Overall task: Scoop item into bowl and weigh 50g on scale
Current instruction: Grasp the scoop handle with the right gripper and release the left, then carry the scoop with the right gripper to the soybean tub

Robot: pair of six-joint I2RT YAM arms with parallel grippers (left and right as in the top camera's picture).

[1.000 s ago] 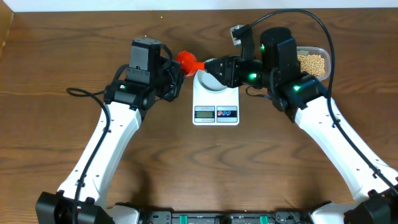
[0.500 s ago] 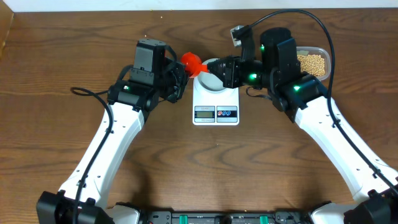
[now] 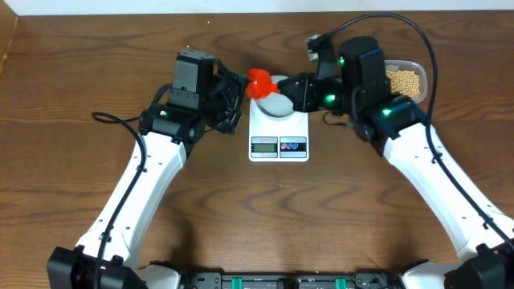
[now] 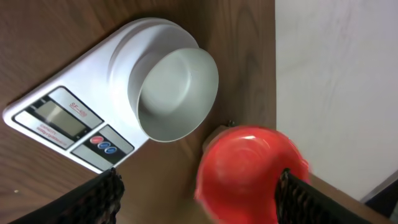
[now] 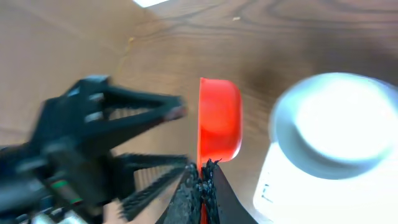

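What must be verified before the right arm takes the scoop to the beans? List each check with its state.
1. Right fingers shut on the scoop handle: ok.
2. Left fingers open: ok. Whether they are clear of the scoop: cannot tell, since it sits between them in the left wrist view.
3. Bowl on the scale, upright and empty: ok.
4. Scale display reads zero: cannot tell, it is too small to read.
5. Beans ready in the tub behind the right arm: ok.
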